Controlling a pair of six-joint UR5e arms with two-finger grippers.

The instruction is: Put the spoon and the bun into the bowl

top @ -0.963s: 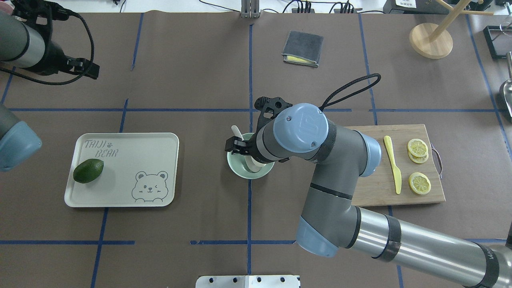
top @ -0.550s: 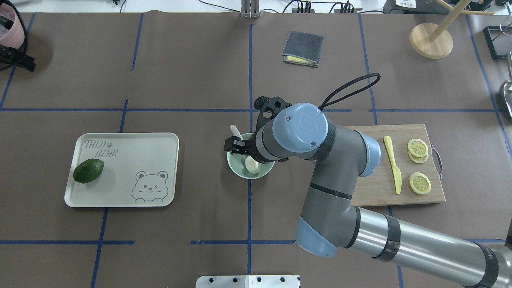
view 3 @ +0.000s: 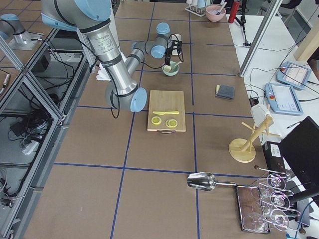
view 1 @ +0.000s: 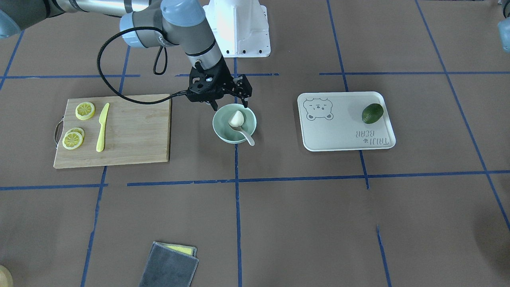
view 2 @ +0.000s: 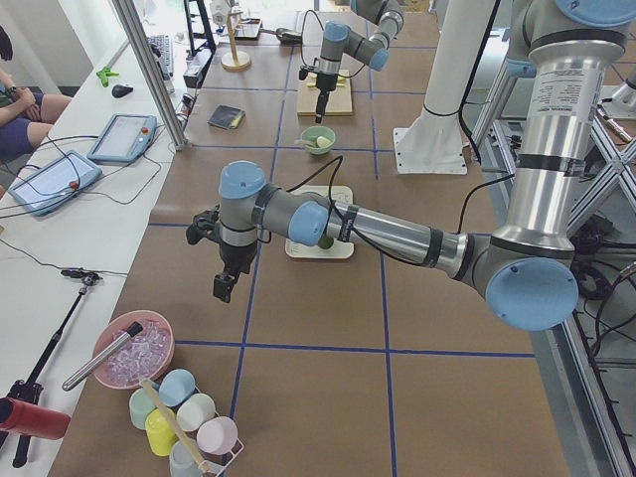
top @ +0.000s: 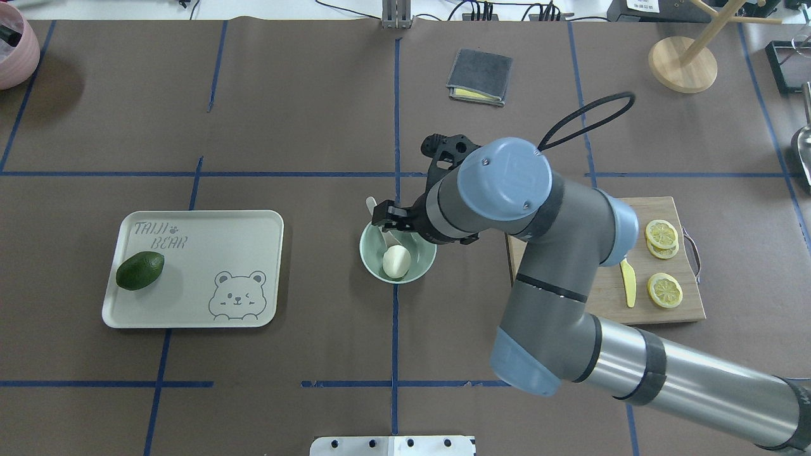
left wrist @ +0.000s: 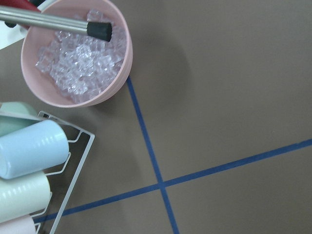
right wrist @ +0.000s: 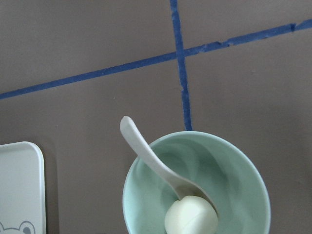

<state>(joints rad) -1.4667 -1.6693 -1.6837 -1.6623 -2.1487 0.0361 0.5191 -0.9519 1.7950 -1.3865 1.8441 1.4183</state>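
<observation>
Overhead exterior, at a glance: found the bowl (top: pixel 369 256) near the middle of the tabletop (top: pixel 304 126), sitting on a blue tape line (top: pixel 395 329). Saw the bun (top: pixel 396 261) lying inside it, slightly toward the robot's side. Saw the spoon (top: pixel 371 204) in there too, with its scoop down in the bowl and touching the bun. Noted the handle leaning on the rim and poking out past it on the far left. Confirmed the same from the right wrist camera.

Caught the right tool (view 1: pixel 230 105) hovering over the bowl, raised clear of it, jaws spread wide and released, touching neither bun nor spoon. Spotted the left tool (view 2: pixel 223 288) only from the exterior left camera, hanging over the tabletop's left end near a pink bowl of ice cubes (left wrist: pixel 124 63). Could tell it was released, not clenched. Noted a wire rack of pastel cups (left wrist: pixel 29 148) just beside that pink bowl.

Left of the mint bowl, well apart: made out a white bear-printed tray (top: pixel 253 234) carrying a dark green avocado (top: pixel 140 270) at its left end. On the other side: logged a wooden cutting board (view 1: pixel 135 127) holding a yellow plastic knife (view 1: pixel 102 127) and lemon slices (view 1: pixel 85 110), partly hidden under the right arm (top: pixel 545 266) from overhead. Farther back, marked a folded grey cloth (top: pixel 479 76) lying flat.
</observation>
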